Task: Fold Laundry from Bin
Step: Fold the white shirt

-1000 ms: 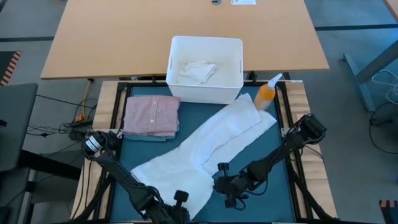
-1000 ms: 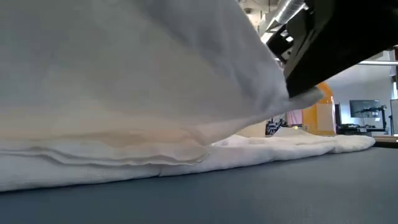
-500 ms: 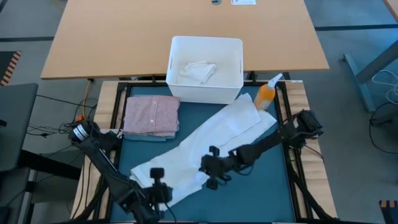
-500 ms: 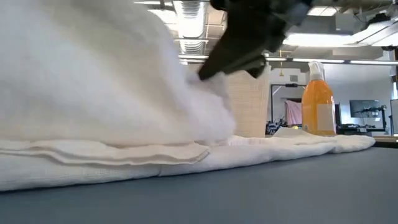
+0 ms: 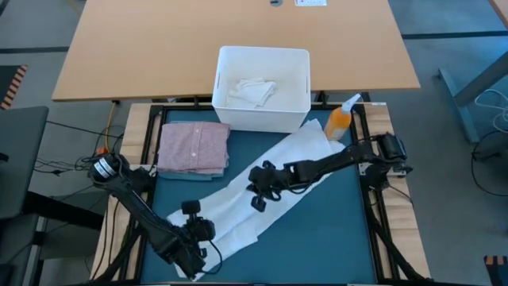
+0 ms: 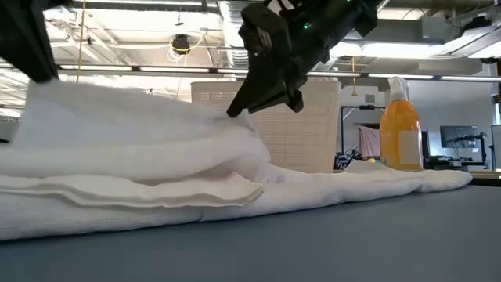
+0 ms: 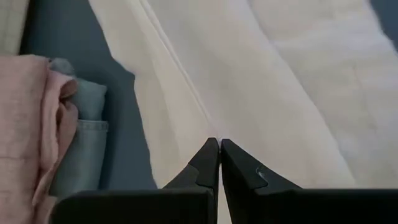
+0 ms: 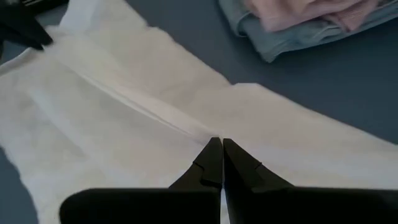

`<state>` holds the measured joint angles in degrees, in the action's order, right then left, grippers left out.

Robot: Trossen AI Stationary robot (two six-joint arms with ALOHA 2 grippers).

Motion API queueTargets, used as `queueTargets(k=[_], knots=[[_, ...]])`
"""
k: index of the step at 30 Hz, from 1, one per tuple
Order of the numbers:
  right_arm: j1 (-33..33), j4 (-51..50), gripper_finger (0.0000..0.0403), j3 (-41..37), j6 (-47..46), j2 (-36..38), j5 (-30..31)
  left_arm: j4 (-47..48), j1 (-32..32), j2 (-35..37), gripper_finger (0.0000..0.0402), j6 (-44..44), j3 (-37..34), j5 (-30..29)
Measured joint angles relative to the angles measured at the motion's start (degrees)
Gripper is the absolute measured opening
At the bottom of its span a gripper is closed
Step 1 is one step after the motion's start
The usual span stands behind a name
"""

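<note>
The white cloth (image 5: 274,179) lies in a long diagonal band across the blue mat (image 5: 325,226) on the counter (image 5: 381,127), running from beside the orange bottle (image 5: 340,121) and the bin (image 5: 262,87) down toward the near left corner. Its near half is doubled over on itself, so a raised fold shows in the low view (image 6: 133,133) above the flat layer.

The left fingers (image 5: 193,213) pinch the cloth at its near left end; in the left wrist view (image 7: 219,163) they are pressed together with the fabric's edge running up to their tips. The right fingers (image 5: 255,191) are closed on the cloth near the middle of the band, on its edge toward the left side of the mat; in the right wrist view (image 8: 219,160) the tips meet right on a crease. In the low view the right gripper (image 6: 262,94) holds the upper layer lifted off the lower one.

A folded pink shirt (image 5: 193,147) sits on folded jeans (image 5: 186,175) at the mat's far left, just beside the cloth but apart from it. More white cloth (image 5: 252,90) lies crumpled inside the bin, which stands at the far edge of the mat. The bottle stands upright just right of the bin, touching the cloth's far end.
</note>
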<state>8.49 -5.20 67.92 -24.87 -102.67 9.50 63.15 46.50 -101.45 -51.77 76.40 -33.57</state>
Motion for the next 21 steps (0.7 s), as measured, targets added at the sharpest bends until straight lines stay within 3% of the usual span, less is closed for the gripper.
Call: queueTargets(k=[7,19,21], knots=[[-2.4,-0.4,0.0062,0.0,1.0,0.0,-0.4,-1.6,-2.0,0.0,0.0,1.4,-3.6,1.7],[-4.6,-3.7,0.0188,0.0,1.6,0.0,-0.4,5.3,-5.8,4.4,0.0,4.2,-3.6,1.9],[-3.5,-4.0,0.0199,0.0,2.4,0.0,-0.4,5.7,-7.0,5.8,0.0004,5.2,-3.6,4.1]])
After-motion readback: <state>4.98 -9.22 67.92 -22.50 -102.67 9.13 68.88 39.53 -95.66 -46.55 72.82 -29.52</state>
